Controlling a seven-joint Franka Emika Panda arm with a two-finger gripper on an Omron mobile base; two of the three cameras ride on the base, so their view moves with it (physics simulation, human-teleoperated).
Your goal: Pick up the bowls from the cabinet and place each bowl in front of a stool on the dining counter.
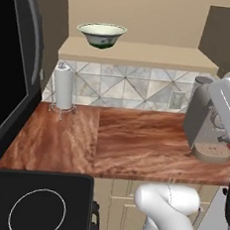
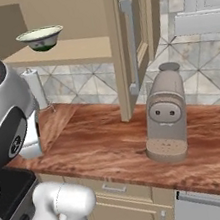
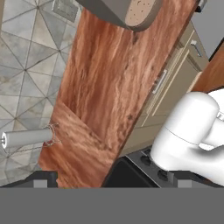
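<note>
Bowl [image 1: 101, 35]: we see one glossy bowl, mostly pale and dark green towards the base, sitting upright on the shelf [image 1: 142, 55] of the open cabinet [image 2: 122, 49], towards its left end, above the paper towel roll [image 1: 64, 86].
Handling: we judge it stiff, fairly light, fragile and slippery from the glaze; a knock against the shelf edge or the cabinet door could chip it.
Hold: we would take it by the rim, one finger inside and one outside the flared wall, gripping deep enough that the glaze does not let it slide or tip.
Gripper [image 3: 109, 180]: we see its two dark fingertips standing wide apart at the bottom of the hand view, with nothing between them; it holds nothing.
Hand aim: the hand looks down on the reddish wooden worktop [image 1: 134, 139], with the coffee machine [image 2: 164, 113] at one end.
Progress: we judge the pick not yet begun, since the hand is well apart from the bowl.
</note>
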